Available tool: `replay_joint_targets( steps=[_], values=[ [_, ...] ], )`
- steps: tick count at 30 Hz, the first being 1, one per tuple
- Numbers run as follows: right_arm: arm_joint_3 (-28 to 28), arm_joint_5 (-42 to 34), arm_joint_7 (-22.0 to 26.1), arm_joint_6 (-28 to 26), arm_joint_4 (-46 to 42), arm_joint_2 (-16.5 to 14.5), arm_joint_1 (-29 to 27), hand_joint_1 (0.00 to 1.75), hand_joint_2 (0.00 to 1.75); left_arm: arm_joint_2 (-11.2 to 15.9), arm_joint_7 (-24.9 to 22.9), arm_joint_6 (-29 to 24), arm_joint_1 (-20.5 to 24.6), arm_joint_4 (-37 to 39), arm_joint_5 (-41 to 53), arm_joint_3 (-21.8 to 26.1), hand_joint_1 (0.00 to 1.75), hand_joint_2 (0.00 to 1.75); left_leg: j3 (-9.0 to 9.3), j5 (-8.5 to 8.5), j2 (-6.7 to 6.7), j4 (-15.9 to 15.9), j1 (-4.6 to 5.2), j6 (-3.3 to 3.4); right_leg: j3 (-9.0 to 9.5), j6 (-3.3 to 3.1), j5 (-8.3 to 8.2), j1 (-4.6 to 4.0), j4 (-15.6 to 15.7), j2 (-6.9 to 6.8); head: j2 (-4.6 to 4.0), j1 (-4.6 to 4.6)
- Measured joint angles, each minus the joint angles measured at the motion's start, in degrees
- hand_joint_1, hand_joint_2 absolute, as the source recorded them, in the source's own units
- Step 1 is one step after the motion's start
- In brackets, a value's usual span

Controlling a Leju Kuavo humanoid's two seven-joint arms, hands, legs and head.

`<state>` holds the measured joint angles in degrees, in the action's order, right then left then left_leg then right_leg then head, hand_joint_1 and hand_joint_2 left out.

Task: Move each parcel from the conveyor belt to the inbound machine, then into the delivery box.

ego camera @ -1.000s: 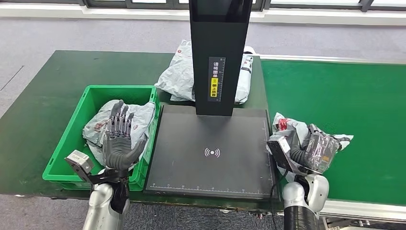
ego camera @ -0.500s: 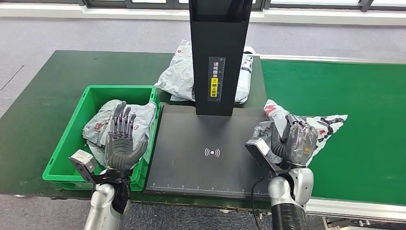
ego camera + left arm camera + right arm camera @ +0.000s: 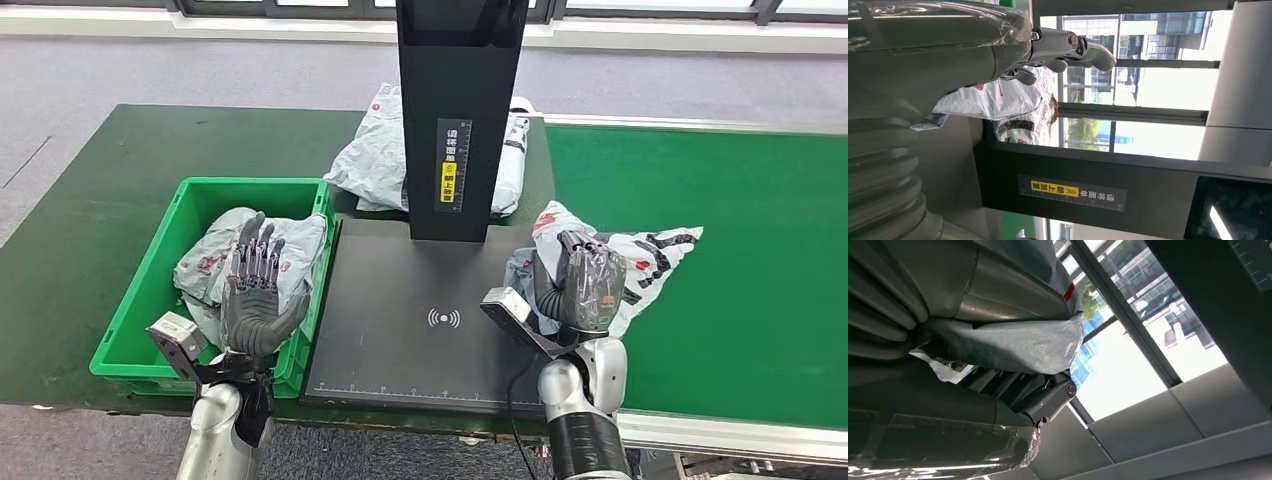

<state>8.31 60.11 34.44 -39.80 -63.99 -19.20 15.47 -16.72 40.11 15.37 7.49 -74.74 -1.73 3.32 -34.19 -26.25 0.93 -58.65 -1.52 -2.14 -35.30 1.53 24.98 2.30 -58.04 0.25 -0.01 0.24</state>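
1. A dark green tabletop [image 3: 90, 220] carries the sorting station, and beside it on the robot's right runs the bright green conveyor belt [image 3: 740, 220].
2. The black inbound machine [image 3: 440, 330] sits in the middle of the tabletop: a flat scanning plate with a white signal mark, and a tall black upright post [image 3: 460, 110] bearing a yellow-and-white label.
3. The green plastic delivery box [image 3: 190, 195] stands just left of the plate, and a grey crumpled plastic parcel [image 3: 300, 240] lies inside it.
4. Another grey plastic mailer bag [image 3: 365, 165] lies on the tabletop behind the post, partly hidden by it.
5. The grey plastic parcel with red and black print [image 3: 650, 255] is up in the right hand [image 3: 585, 285], straddling the right edge of the scanning plate and the belt; its free end trails out over the belt. In the right wrist view the bag's plastic [image 3: 1013, 340] is pressed between thumb and fingers.
6. The right hand's fingers are curled tight around the parcel, gripping it.
7. The left hand [image 3: 255, 290] hovers above the delivery box over the parcel there, palm up, fingers spread, holding nothing.
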Motion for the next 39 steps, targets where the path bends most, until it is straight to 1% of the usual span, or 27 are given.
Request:
replay_joint_targets(
  steps=[9,16,19,21,24,31,37,38,39],
  values=[
    [-1.34,-0.59,0.54,0.0,2.73,-0.3,1.07,1.75,1.75,0.0,0.0,-0.25,0.0,-0.03,0.0,-0.01,0.0,1.75,0.0,0.0,0.0,0.0,0.0,0.0,-0.01,0.0,0.0,0.0,0.0,0.03,0.01,0.0],
    [-5.1,-4.5,2.4,0.0,4.39,-0.54,2.09,1.75,1.75,0.0,0.02,-0.6,0.01,-0.16,0.01,-0.2,0.0,1.75,0.01,0.0,0.0,0.0,0.0,-0.01,-0.01,0.0,0.0,0.0,0.0,0.03,0.01,-0.01],
    [-7.29,-7.5,4.16,0.0,4.4,-0.63,2.41,1.75,1.75,0.0,0.02,-0.6,0.04,-0.16,0.0,-0.34,0.0,1.75,0.01,0.0,0.0,0.0,0.0,-0.01,-0.02,0.0,0.0,0.0,0.0,0.03,0.01,-0.01],
    [-9.01,-9.62,5.23,0.0,4.11,-0.67,2.56,1.75,1.75,0.0,0.02,-0.6,0.06,-0.16,0.01,-0.38,0.0,1.75,0.01,0.0,-0.01,0.0,0.0,-0.01,-0.03,0.0,0.0,0.0,0.0,0.03,0.01,-0.01],
    [-11.3,-10.9,5.58,0.0,3.64,-0.74,2.77,1.75,1.75,0.0,0.02,-0.6,0.06,-0.16,0.01,-0.39,0.0,1.75,0.01,0.0,-0.01,0.0,0.0,-0.01,-0.05,0.0,0.0,0.0,0.0,0.03,0.01,0.0],
    [-13.41,-11.7,5.61,0.0,2.6,-0.81,2.79,1.75,1.75,0.0,0.02,-0.6,0.07,-0.16,0.0,-0.42,0.0,1.75,0.0,0.0,-0.01,0.0,0.0,-0.01,-0.05,0.0,0.0,0.0,0.0,0.03,0.01,0.0],
    [-17.29,-13.03,5.61,0.0,-3.22,-0.8,2.29,1.73,1.75,0.0,0.02,-0.6,0.08,-0.16,-0.09,-0.42,0.0,1.75,0.0,0.0,-0.02,0.0,0.0,-0.01,-0.09,-0.01,0.0,0.0,0.0,0.04,0.01,-0.01],
    [-17.78,-13.0,5.61,0.0,-4.14,-0.8,2.23,1.4,1.75,0.0,0.02,-0.6,0.08,-0.16,-0.13,-0.42,0.0,1.75,0.0,0.0,-0.02,0.0,0.0,-0.01,-0.09,-0.01,0.0,0.0,0.0,0.04,0.01,-0.01],
    [-18.12,-12.88,5.61,0.0,-4.86,-0.8,2.18,0.96,1.75,0.0,0.02,-0.62,0.08,-0.16,-0.14,-0.42,0.0,1.75,0.0,0.0,-0.02,0.0,0.0,-0.01,-0.09,-0.01,0.0,0.0,0.0,0.04,0.01,-0.01]
  ],
)
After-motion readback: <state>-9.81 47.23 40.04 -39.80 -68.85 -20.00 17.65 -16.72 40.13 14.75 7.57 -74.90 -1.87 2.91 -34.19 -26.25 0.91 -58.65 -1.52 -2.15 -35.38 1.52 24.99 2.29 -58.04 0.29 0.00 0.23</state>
